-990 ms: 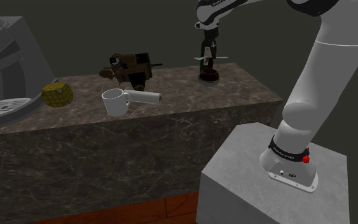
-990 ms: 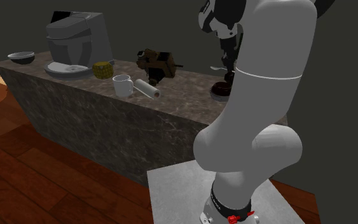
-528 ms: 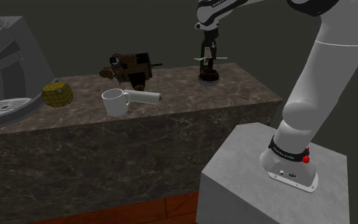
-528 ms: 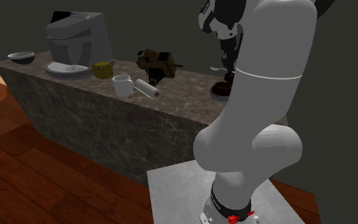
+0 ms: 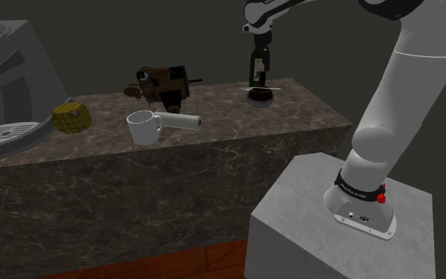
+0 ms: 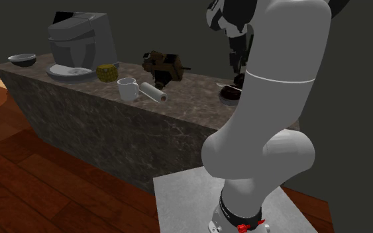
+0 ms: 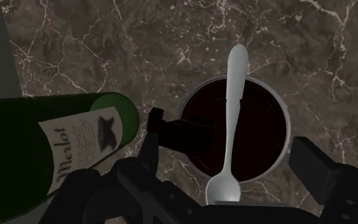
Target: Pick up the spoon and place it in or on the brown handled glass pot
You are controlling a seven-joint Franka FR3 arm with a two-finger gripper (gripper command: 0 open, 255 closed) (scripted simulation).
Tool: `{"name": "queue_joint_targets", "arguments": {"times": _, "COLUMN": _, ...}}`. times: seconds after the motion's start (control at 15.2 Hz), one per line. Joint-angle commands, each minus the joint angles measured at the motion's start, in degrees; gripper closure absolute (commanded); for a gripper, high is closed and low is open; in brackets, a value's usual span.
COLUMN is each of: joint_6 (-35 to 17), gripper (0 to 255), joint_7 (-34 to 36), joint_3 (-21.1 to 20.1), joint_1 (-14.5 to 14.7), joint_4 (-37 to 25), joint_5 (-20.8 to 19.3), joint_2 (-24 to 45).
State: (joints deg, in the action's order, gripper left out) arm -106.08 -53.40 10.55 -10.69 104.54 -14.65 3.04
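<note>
Pale grey spoon (image 7: 233, 108) lies across the open mouth of a round pot (image 7: 263, 133), its long axis running straight out from the gripper (image 7: 225, 153). The spoon's bowl rests at the rim nearest the gripper, and the handle's tip reaches past the far rim. In the shoulder view it shows as a thin pale bar lying level on top of the pot.

The gripper hangs above the pot with its two black fingers spread wide apart. The spoon's bowl sits between them, touched by neither.

A second ago the fingers clasped the spoon in the air above the pot – now it is let go and rests on the rim, and the gripper has stayed at about the same height over the pot.

The pot's inside is a dark red-brown, and the spoon is all that can be seen on or in it. A short dark handle (image 7: 177, 130) sticks out from the pot's side toward a dark green bottle (image 7: 56, 146) labelled Merlot, which stands just beside the pot.

The pot stands on a brown marbled countertop (image 5: 213, 143). Well apart from the pot along that counter is a white mug (image 5: 141, 128), mouth upward – what it holds cannot be made out – with a white cylinder (image 5: 181, 121) lying on its side against it.
</note>
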Motion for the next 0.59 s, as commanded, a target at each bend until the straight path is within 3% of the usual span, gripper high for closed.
{"name": "queue_joint_targets", "arguments": {"times": 0.0, "joint_6": 3.5, "gripper": 0, "joint_7": 0.0, "joint_3": -0.4, "joint_1": 0.4, "joint_4": -3.2, "joint_5": 0.2, "joint_2": -0.1}}
{"name": "queue_joint_targets", "arguments": {"times": 0.53, "joint_6": 5.0, "gripper": 0, "joint_7": -0.1, "joint_3": -0.5, "joint_1": 0.6, "joint_4": -4.7, "joint_5": 0.3, "joint_2": -0.1}}
